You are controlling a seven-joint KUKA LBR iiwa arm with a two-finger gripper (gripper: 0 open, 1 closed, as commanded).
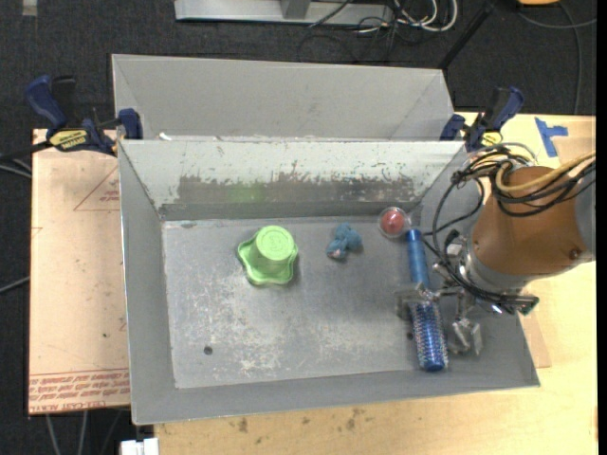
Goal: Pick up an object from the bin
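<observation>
My gripper [439, 318] is low in the bin's near right corner, under the orange wrist cover. It is open, with one finger [414, 305] left of a blue round brush [430, 341] and the other finger [465, 335] to its right. The brush lies lengthwise, its bristled head between the fingers and its smooth blue handle reaching toward the back wall. A small red ball [393, 221] rests just beyond the handle's far end.
A green lidded cup [269, 255] lies left of the bin's middle. A small blue figure [342, 242] sits between it and the red ball. The right wall slopes close beside the gripper, and cables loop over the arm's wrist.
</observation>
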